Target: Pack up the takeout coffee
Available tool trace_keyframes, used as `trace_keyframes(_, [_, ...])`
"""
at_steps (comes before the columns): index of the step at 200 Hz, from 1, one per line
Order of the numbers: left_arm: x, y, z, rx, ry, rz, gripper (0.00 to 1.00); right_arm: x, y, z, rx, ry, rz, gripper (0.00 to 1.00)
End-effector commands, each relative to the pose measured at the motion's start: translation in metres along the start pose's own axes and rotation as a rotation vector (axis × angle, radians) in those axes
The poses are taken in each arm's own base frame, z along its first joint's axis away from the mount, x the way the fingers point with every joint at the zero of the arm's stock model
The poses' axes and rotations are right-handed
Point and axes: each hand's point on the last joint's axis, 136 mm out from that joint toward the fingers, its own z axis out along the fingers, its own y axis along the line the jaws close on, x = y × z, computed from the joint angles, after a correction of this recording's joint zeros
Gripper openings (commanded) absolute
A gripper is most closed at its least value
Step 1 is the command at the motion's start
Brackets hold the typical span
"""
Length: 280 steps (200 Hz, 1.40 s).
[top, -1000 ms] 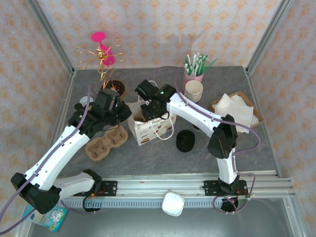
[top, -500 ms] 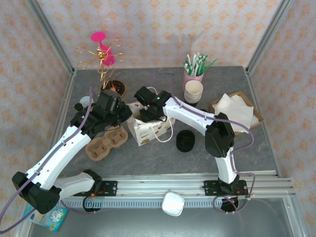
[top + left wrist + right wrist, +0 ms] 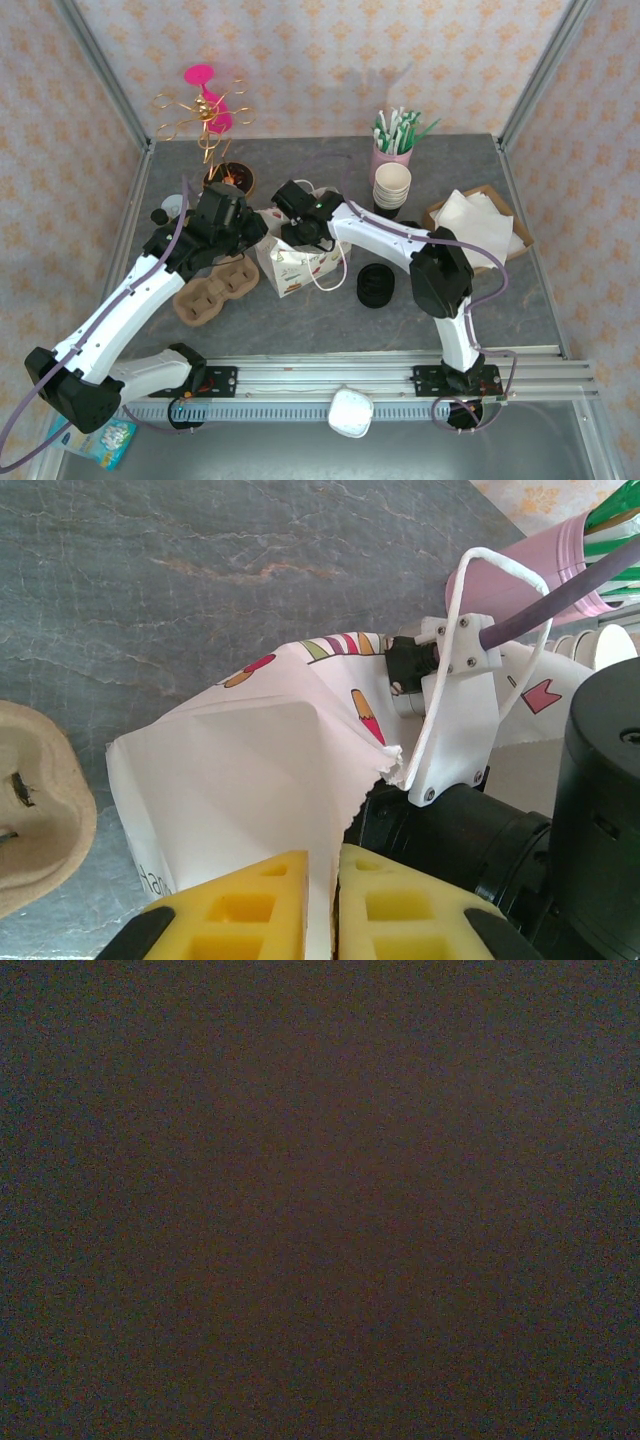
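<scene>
Cup: guessing light, crushable; pinch mid-wall
Left gripper point(image 3: 322, 865): clamped on bag point(image 3: 250, 770) rim
Right gripper point(image 3: 300, 232): in bag, width can't tell

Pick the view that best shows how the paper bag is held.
Left wrist: the paper bag is close up, its white rim pinched between the left pincer's yellow fingers. Top external shows the whole bag, small, with the arms' ends at its mouth. The right wrist picture is dark and tells nothing of the bag.
</scene>
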Motion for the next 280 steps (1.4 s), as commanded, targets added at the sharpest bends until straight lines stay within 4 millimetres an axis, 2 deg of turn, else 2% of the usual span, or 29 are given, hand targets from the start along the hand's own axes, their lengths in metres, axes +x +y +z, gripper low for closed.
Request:
trace_keyframes(1, [0.0,0.007,0.0,-0.026,-0.012,0.009,0.15,0.012,-0.003,0.008,0.03,0.039,-0.01,0.47])
trace_keyframes(55, [-0.001,0.008,-0.003,-0.031,-0.018,0.011,0.16,-0.004,0.001,-0.015,0.025,-0.001,-0.009,0.61])
trace_keyframes(120, [-0.005,0.02,-0.008,-0.096,-0.049,0.025,0.16,-0.025,0.016,-0.071,-0.056,-0.057,-0.003,0.83])
trace_keyframes(148, [-0.006,0.024,-0.007,-0.114,-0.054,0.029,0.16,-0.034,0.018,-0.096,-0.066,-0.085,-0.002,1.0])
trace_keyframes(179, [-0.008,0.021,-0.011,-0.104,-0.061,0.03,0.18,-0.043,0.022,-0.124,-0.104,-0.121,0.011,1.0])
trace_keyframes(205, [-0.013,0.014,-0.017,-0.087,-0.071,0.039,0.27,-0.05,0.024,-0.148,-0.134,-0.152,0.016,1.0])
trace_keyframes(230, [-0.024,0.002,-0.033,-0.056,-0.108,0.066,0.39,-0.059,0.026,-0.178,-0.198,-0.194,0.034,1.0])
trace_keyframes(244, [-0.029,-0.001,-0.041,-0.054,-0.121,0.098,0.49,-0.063,0.019,-0.192,-0.202,-0.22,0.057,1.0])
trace_keyframes(267, [-0.04,0.005,-0.057,-0.108,-0.163,0.152,0.58,-0.062,0.01,-0.212,-0.238,-0.242,0.098,1.0])
trace_keyframes(280, [-0.052,0.002,-0.07,-0.118,-0.203,0.199,0.64,-0.063,0.001,-0.228,-0.237,-0.278,0.123,1.0])
